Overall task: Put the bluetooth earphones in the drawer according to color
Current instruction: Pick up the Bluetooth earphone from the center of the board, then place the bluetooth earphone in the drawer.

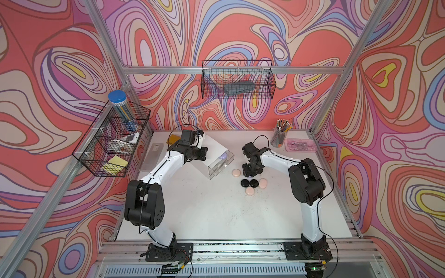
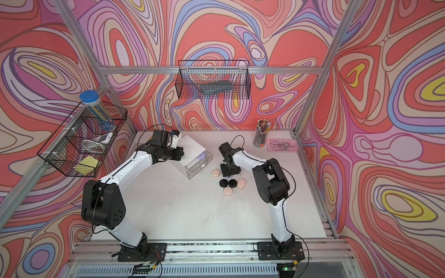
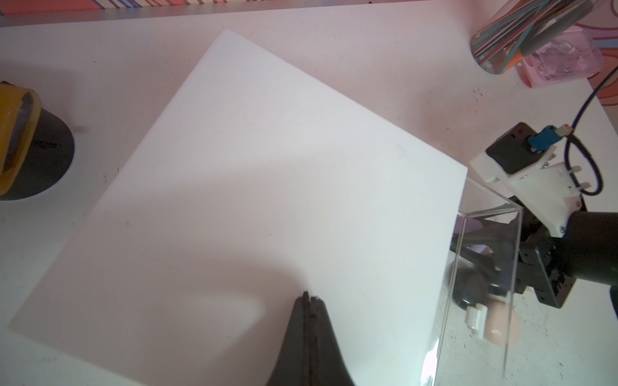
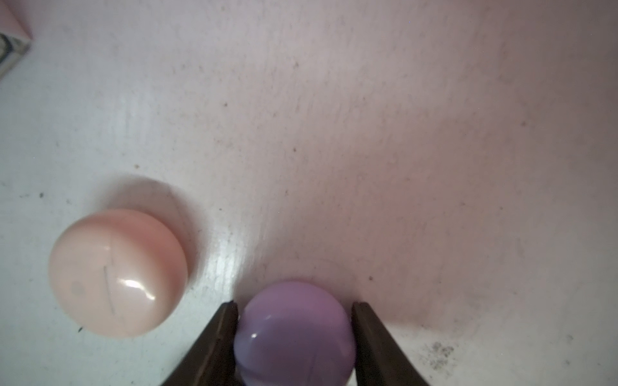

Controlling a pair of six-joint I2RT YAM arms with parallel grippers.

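Note:
The drawer (image 1: 214, 154), a white cabinet, stands at the back middle. Its top clear drawer (image 1: 222, 158) is pulled out, and one lilac earphone case (image 1: 224, 156) lies inside. My left gripper (image 3: 309, 297) is shut and empty, resting over the cabinet's white top (image 3: 267, 167). My right gripper (image 4: 294, 304) points down at the table with a finger against each side of a second lilac case (image 4: 294, 334). A pink case (image 4: 117, 270) lies beside it. In both top views three pink cases (image 1: 236, 172) (image 1: 263, 182) (image 1: 249, 191) and two black ones (image 1: 245, 183) (image 1: 253, 183) lie in front of the cabinet.
A pencil cup (image 1: 279, 137) and a pink tray (image 1: 301, 145) stand at the back right. At the back left are a frosted flat box (image 1: 154, 154) and a yellow tape dispenser (image 3: 13, 140). Wire baskets (image 1: 113, 144) (image 1: 238, 79) hang on the walls.

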